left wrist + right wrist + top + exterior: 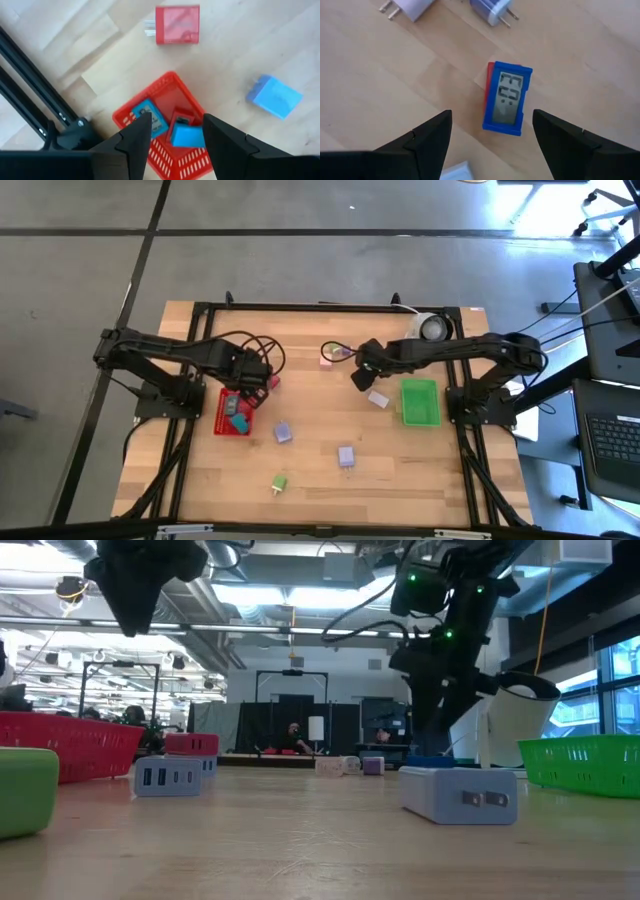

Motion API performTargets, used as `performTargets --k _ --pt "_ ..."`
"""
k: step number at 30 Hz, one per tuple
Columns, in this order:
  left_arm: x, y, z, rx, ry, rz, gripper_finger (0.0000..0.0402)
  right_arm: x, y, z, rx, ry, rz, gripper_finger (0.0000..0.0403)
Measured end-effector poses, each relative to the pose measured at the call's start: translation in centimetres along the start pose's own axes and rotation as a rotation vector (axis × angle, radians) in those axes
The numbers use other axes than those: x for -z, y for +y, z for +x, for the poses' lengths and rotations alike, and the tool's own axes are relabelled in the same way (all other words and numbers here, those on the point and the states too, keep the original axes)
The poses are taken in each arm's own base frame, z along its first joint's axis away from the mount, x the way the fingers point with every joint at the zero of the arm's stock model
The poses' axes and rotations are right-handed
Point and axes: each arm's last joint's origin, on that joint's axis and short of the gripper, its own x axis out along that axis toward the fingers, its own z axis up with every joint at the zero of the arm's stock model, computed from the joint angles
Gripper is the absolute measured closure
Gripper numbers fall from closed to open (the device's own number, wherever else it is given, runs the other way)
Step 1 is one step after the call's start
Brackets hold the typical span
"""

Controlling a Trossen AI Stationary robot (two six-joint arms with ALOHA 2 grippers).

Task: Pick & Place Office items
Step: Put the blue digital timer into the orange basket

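My left gripper [172, 137] is open and hovers over the red tray [235, 413], which holds a few teal and blue pieces [187, 135]. A red plug block [177, 24] and a blue block [274, 96] lie on the table beyond the tray. My right gripper [492, 142] is open above a small blue piece with a grey display [506, 97], which lies on top of a red piece. A lavender plug block [412, 7] and a dark purple one [492, 10] lie farther off. In the high view the right gripper [362, 370] is left of the green tray [420, 402].
A white round roll [432, 327] stands near the far edge, behind the right arm. Loose pieces lie on the table: pink [326, 361], lavender [378, 398] [284, 433] [346, 456] and green [279, 482]. Black frame rails run along the table's sides.
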Motion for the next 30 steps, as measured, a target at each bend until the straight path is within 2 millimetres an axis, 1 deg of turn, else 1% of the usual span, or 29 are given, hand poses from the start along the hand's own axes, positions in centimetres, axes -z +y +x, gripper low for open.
performTargets --k 5,15,21,26,30 --pt "-0.1 0.0 0.0 -0.009 -0.019 -0.011 0.0231 0.0 -0.1 1.1 0.017 0.036 -0.044 0.0124" --pt "-0.1 0.0 0.0 -0.007 -0.021 -0.038 0.0230 -0.3 -0.2 3.5 0.050 0.076 -0.034 0.0124" --pt "-0.1 0.0 0.0 -0.007 -0.021 -0.045 0.0233 -0.6 -0.5 4.2 0.055 0.087 -0.023 0.0125" --pt "-0.1 0.0 0.0 -0.007 -0.021 -0.044 0.0233 -1.0 -0.8 4.4 0.015 0.096 -0.011 0.0139" --pt "-0.1 0.0 0.0 -0.009 -0.025 -0.044 0.0233 -1.3 -1.1 4.5 0.012 0.089 0.006 0.0164"
